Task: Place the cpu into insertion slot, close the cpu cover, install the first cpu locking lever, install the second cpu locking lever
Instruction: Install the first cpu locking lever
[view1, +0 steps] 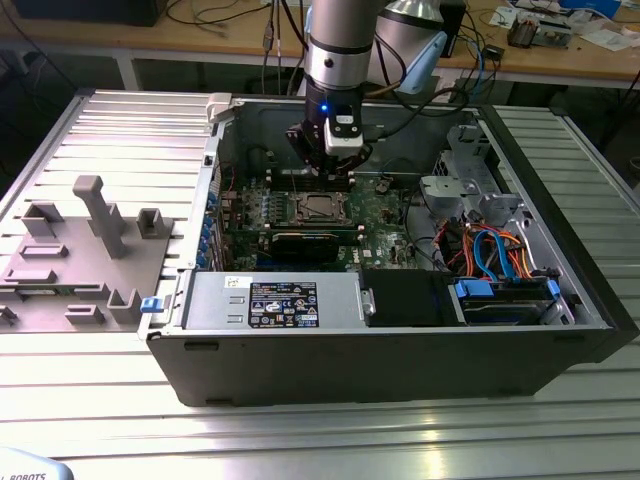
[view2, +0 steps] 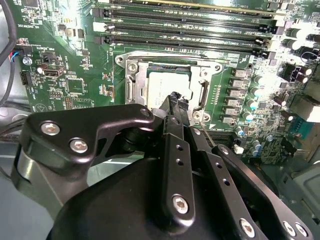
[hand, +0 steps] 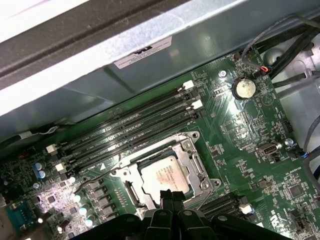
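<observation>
- The cpu (hand: 165, 176) has a dull silver-grey metal top.
- The cpu cover (hand: 192, 161) is shiny bare metal.
- The gripper (view2: 175, 100) is matt black.

One silver-topped square cpu (hand: 165, 176) sits in one metal-rimmed socket (hand: 186, 150). Four long black memory slots (hand: 130, 131), perhaps. One round silver coin battery (hand: 243, 88).

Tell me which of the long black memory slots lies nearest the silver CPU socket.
The black memory slot bordering the silver-framed CPU socket; the other parallel slots lie beyond it, toward the case wall.
</observation>
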